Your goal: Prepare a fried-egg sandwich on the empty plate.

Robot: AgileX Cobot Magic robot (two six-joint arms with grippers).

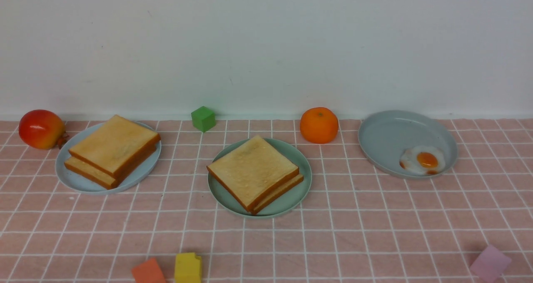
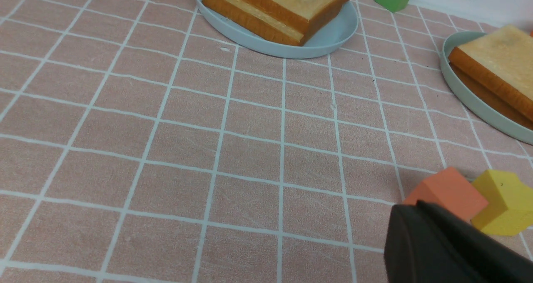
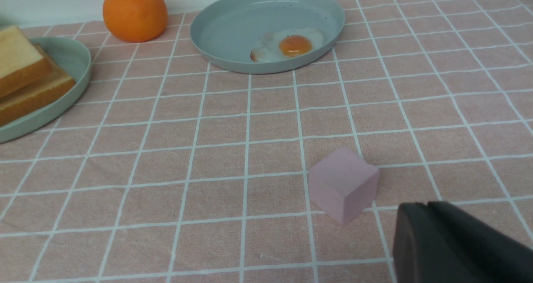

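A: Where does the fried-egg sandwich (image 1: 255,172) sit?
B: Centre, on the empty plate (image 1: 300,191), its egg hidden.
A: The grippers?
B: Whether the left gripper (image 2: 437,249) and right gripper (image 3: 449,245) are apart is unclear.

Little of the robot's body shows. In the left wrist view, the left arm's matte black, round-edged gripper part (image 2: 449,245) fills one corner of the picture, smooth, dark and unmarked. The right arm's matte black, round-edged gripper part (image 3: 454,245) looks the same in the right wrist view, with a faint seam along its upper edge. The jaws cannot be made out.
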